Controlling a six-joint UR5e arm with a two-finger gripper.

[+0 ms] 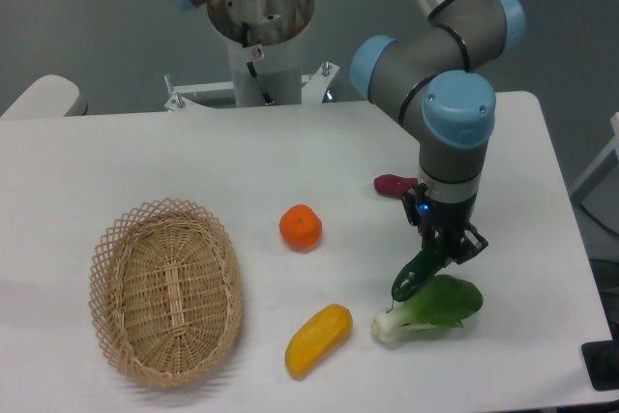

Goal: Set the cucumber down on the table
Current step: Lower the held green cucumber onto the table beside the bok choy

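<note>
The dark green cucumber (pixel 416 274) hangs tilted in my gripper (pixel 445 250), its lower tip pointing down-left just above the leafy bok choy (pixel 435 305). The gripper is shut on the cucumber's upper end, over the right front part of the white table (pixel 193 162). I cannot tell whether the cucumber's tip touches the bok choy or the table.
An oval wicker basket (pixel 166 289) sits at the front left. An orange fruit (pixel 301 226) lies mid-table, a yellow vegetable (pixel 317 339) near the front, and a purple sweet potato (pixel 392 185) behind the gripper. The robot base (pixel 261 36) stands at the back.
</note>
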